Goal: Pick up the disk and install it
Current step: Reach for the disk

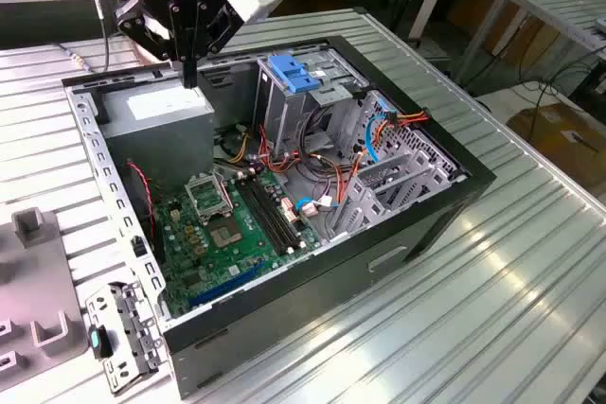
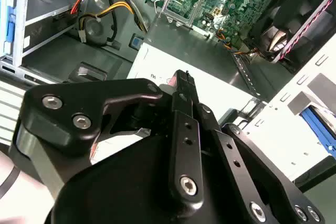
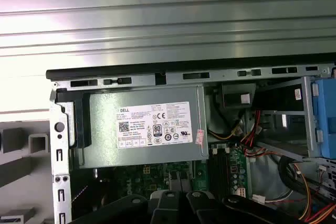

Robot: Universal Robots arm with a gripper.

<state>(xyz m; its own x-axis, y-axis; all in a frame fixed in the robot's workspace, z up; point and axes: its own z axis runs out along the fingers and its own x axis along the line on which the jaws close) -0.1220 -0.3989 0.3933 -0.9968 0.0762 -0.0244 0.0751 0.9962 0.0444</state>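
Note:
The disk is out of view. My gripper [image 1: 189,75] hangs over the back corner of the open computer case [image 1: 398,243], at the exterior view's upper left. It is just above the grey power-supply box [image 1: 156,111]. In the second wrist view the black fingers [image 2: 182,85] are pressed together with nothing between them, their tips over the box's white sticker [image 2: 157,64]. The first wrist view looks straight down on the power-supply box [image 3: 142,129].
A tall metal drive cage with a blue plastic latch [image 1: 289,73] stands mid-case. The green motherboard [image 1: 227,234] lies on the case floor, with red, orange and blue cables [image 1: 322,172] beside it. A loose metal bracket [image 1: 123,338] and grey fixtures [image 1: 38,272] lie on the ribbed table.

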